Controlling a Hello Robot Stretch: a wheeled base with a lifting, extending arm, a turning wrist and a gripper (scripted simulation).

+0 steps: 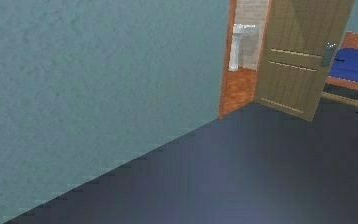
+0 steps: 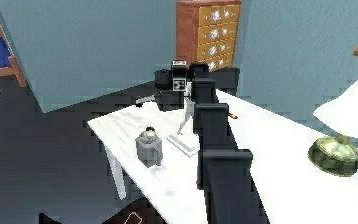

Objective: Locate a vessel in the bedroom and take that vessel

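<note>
Open dark floor (image 1: 237,170) beside blue wall (image 1: 87,90); end effector (image 2: 145,100) near white table's (image 2: 122,140) far edge, load unclear.

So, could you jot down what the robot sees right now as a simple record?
floor: dark, with blue-grey walls
table: white table, with the arm reaching across it
on table: grey jar; greenish round thing
fingers: near the table's far edge; cannot tell whether they hold anything
beyond table: wooden drawer chest
ahead: open wooden door, sink past it, bed at the forward view's right
</note>
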